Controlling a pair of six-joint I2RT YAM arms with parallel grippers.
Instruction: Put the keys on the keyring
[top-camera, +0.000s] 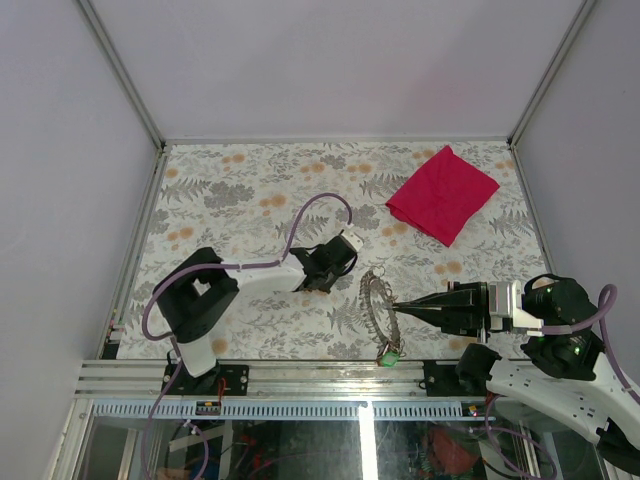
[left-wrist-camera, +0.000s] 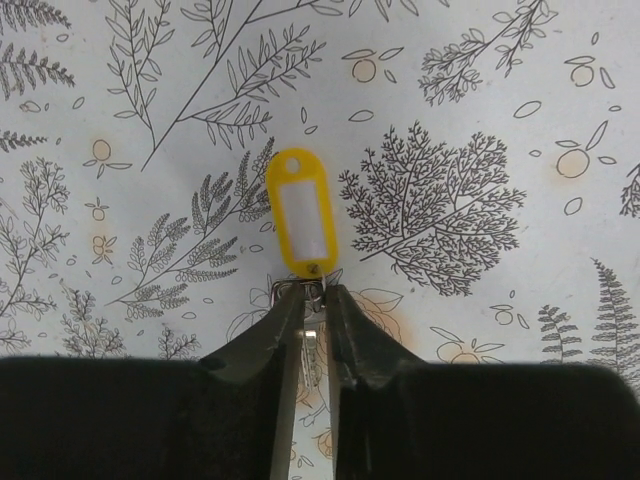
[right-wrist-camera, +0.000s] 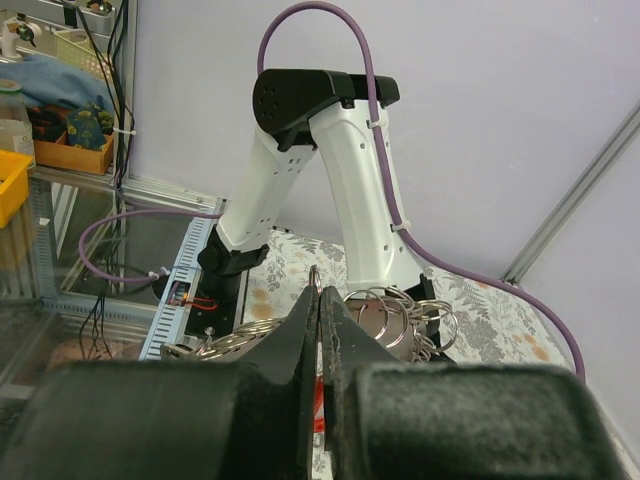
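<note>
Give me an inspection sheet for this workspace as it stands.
Surface: floral-print tabletop, flat.
Job's things: yellow key tag lying flat in front of the left arm; keyring, a string of metal rings, mid-table.
Clutter: red cloth at far right; green tag at the keyring's near end.
Grippers: left gripper closed on the yellow key tag's small metal ring; right gripper shut on a ring of the keyring.
Cables: purple cable loops above the left arm; a second one runs on the right arm.
Surroundings: plain grey walls; metal rail along the near edge.
</note>
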